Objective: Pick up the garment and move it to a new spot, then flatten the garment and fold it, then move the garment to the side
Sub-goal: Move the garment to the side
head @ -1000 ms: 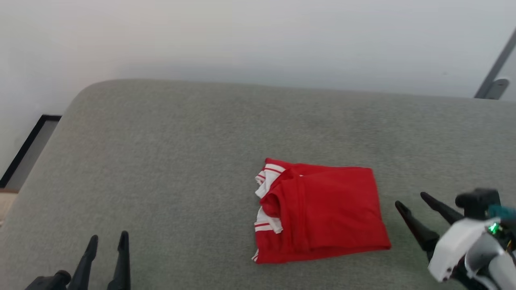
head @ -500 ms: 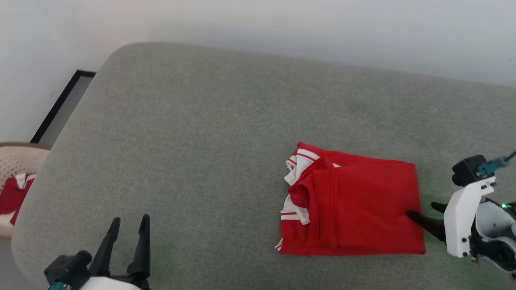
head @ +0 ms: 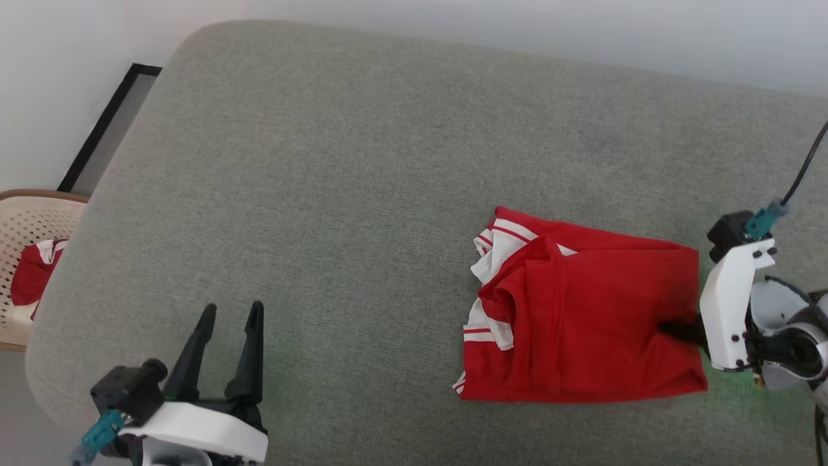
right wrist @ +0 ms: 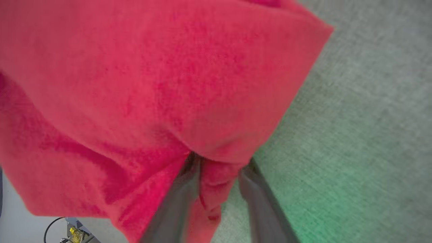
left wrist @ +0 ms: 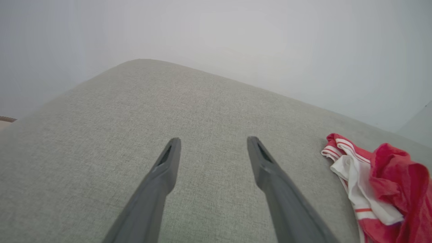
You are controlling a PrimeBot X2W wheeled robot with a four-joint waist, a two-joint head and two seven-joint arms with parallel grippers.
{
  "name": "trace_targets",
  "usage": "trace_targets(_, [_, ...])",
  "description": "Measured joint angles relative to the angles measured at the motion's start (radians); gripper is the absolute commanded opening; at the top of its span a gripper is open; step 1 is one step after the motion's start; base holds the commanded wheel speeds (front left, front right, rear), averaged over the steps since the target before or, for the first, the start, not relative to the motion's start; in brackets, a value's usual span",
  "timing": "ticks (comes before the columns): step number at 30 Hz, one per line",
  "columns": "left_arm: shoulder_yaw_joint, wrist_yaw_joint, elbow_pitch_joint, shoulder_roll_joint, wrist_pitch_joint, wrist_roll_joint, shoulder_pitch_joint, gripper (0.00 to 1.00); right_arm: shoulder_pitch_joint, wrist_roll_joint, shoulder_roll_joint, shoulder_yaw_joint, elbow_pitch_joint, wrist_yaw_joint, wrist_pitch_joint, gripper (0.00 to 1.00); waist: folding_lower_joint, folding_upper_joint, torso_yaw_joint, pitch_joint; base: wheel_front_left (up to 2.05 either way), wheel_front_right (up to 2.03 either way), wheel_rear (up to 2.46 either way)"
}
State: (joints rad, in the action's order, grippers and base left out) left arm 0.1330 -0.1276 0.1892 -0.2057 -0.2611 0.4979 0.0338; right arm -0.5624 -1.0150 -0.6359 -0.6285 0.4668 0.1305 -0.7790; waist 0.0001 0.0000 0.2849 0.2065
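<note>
The garment [head: 582,323] lies folded on the grey cushioned surface [head: 356,194], plain red side up, with white sleeves and striped trim bunched at its left end. My right gripper [head: 676,331] is at the garment's right edge, with its fingers pushed into the fold. In the right wrist view the right gripper [right wrist: 219,162] is closing on a bunch of the garment's red cloth [right wrist: 152,84]. My left gripper [head: 233,310] stands open at the lower left, well apart from the garment. In the left wrist view the left gripper [left wrist: 214,140] holds nothing, and the garment's sleeve end [left wrist: 388,182] shows at the right.
A woven cream basket [head: 26,213] stands on the floor left of the cushion and holds another red and white cloth [head: 32,278]. A black-framed panel [head: 110,123] lies by the wall at the back left. The cushion's rounded left edge drops off near my left arm.
The head camera has tilted down and shifted, bringing the basket into view. My right gripper has moved left onto the garment's right edge and is closing on the cloth. The left gripper stays open.
</note>
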Motion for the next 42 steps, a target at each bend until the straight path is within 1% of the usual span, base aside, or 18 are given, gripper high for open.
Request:
trace_targets(5, [-0.008,0.000,-0.004,-0.009,0.000,0.000,0.027,1.00,-0.019,-0.026,-0.002,0.004,-0.038,0.000,0.014,0.00,0.0000,0.0000,-0.024,0.018,0.00,0.00,0.00])
trace_targets(9, [-0.006,0.000,-0.008,-0.015,0.000,0.000,0.055,1.00,-0.036,-0.032,-0.021,0.016,-0.065,0.001,0.037,0.00,0.0000,0.0000,-0.051,0.032,0.00,0.00,0.00])
trace_targets(14, [-0.005,0.000,-0.010,-0.022,0.000,0.000,0.101,1.00,-0.060,-0.031,-0.075,0.039,-0.079,0.000,0.061,0.00,0.0000,-0.0001,-0.091,0.049,0.00,0.00,0.00])
trace_targets(20, [0.019,0.000,-0.016,-0.055,0.000,0.001,0.150,1.00,-0.084,-0.014,-0.130,0.059,-0.087,0.000,0.099,0.00,0.0000,0.0000,-0.151,0.064,0.00,0.00,0.00])
trace_targets(25, [0.057,0.000,-0.020,-0.071,0.000,-0.001,0.195,1.00,-0.106,-0.005,-0.166,0.081,-0.086,0.000,0.139,0.00,-0.0001,0.0000,-0.209,0.076,0.00,0.00,0.00])
trace_targets(33, [0.137,0.000,-0.013,-0.085,0.000,0.000,0.291,1.00,-0.172,0.021,-0.227,0.109,-0.049,0.000,0.201,0.00,0.0000,0.0000,-0.305,0.106,0.00,0.00,0.00])
trace_targets(40, [0.221,0.000,0.002,-0.088,0.000,0.001,0.386,1.00,-0.227,0.058,-0.275,0.103,-0.003,0.000,0.285,0.00,0.0000,0.0000,-0.382,0.146,0.00,0.00,0.00])
trace_targets(42, [0.243,0.000,0.006,-0.087,0.000,0.002,0.410,1.00,-0.243,0.084,-0.292,0.093,0.011,0.000,0.317,0.00,0.0000,0.0000,-0.400,0.161,0.00,0.00,0.00])
